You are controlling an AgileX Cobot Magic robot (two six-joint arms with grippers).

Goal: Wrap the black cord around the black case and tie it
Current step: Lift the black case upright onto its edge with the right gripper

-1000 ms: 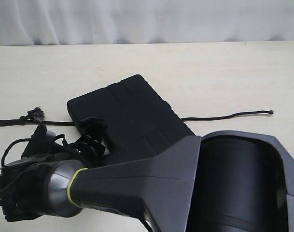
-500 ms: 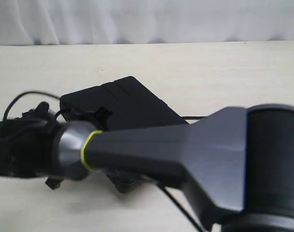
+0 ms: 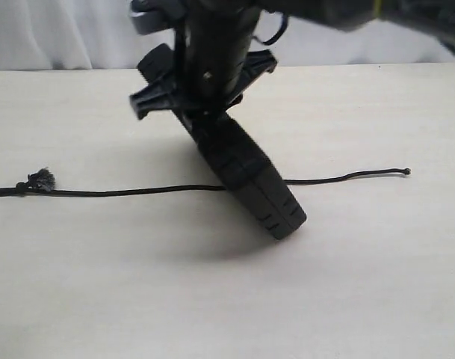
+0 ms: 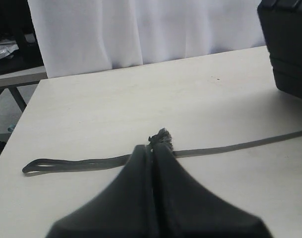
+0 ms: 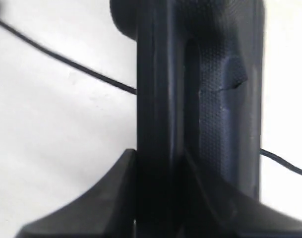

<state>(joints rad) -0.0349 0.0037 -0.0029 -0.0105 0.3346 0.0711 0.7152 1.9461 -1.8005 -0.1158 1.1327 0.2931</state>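
Left gripper (image 4: pixel 151 148) has its two fingers pressed together with nothing between them. In the left wrist view its tips point at the frayed grey knot (image 4: pixel 162 135) of the black cord (image 4: pixel 230 148). The knot lies on the pale table (image 4: pixel 116 94) well below the tips, and they do not touch it. The exterior view does not show this gripper.

In the exterior view the cord lies in a nearly straight line across the table. It starts at the left edge of the picture, passes the frayed knot and goes on to the black case (image 3: pixel 249 179) in the middle. There it goes out of sight behind the low part of the case. It comes out on the other side and ends at the small knotted tip (image 3: pixel 406 171) on the right.

The case does not lie flat. It stands on its edge and leans, with the low end near the table and the high end up at the right gripper (image 3: pixel 201 93). This gripper comes from above and is clamped on the case. In the right wrist view one finger (image 5: pixel 122 193) sits on each side of the narrow edge of the case.
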